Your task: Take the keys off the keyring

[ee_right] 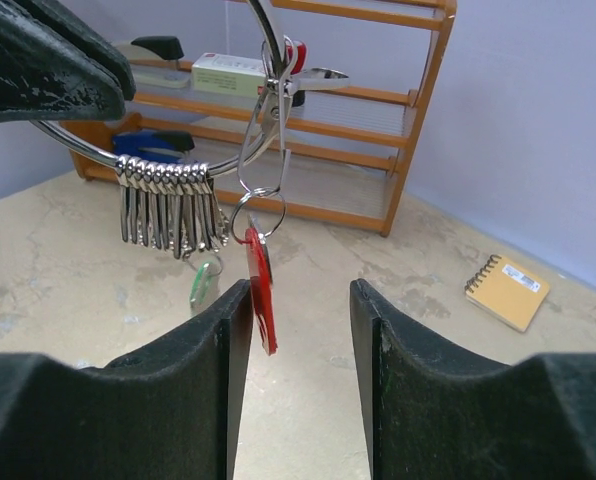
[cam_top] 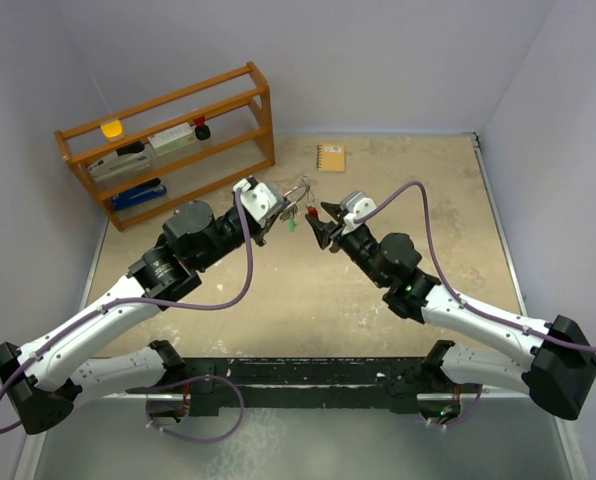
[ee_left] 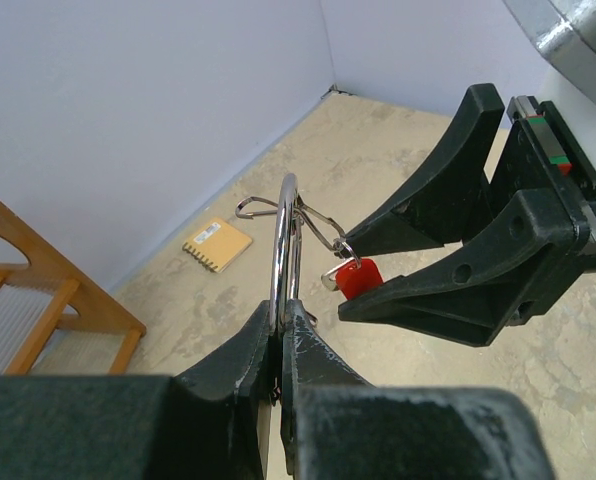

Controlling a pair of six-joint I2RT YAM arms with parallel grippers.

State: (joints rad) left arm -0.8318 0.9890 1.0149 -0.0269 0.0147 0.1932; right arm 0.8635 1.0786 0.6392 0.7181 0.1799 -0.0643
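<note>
The left pincer (ee_left: 278,322) is squeezed shut on the keyring (ee_left: 286,225) and holds it up in the air. The right pincer (ee_right: 298,300) is apart. The red key (ee_right: 261,295) hangs down between its two fingers, close to one of them. I cannot tell if that finger touches the key.

The keyring hangs over the table (cam_top: 308,320), about halfway between the left and right edges and nearer the far edge than the near one. A row of silver keys (ee_right: 173,210) hangs on it, packed side by side. A thin wire clip (ee_right: 271,105) also hangs from the ring and carries the red key. The green key (ee_right: 204,282) hangs low behind the silver ones. I cannot see what it hangs from.

I think the job has hardly begun. No key lies on the table, and every key I can see is on the ring. All of them have yet to come off. The red one looks like the first to be grabbed.

A wooden rack (cam_top: 168,140) stands by the far left corner. A tan notebook (cam_top: 330,157) lies by the far edge. Both are well away. The silver keys hang a little way from the red key, clear of the right pincer.
</note>
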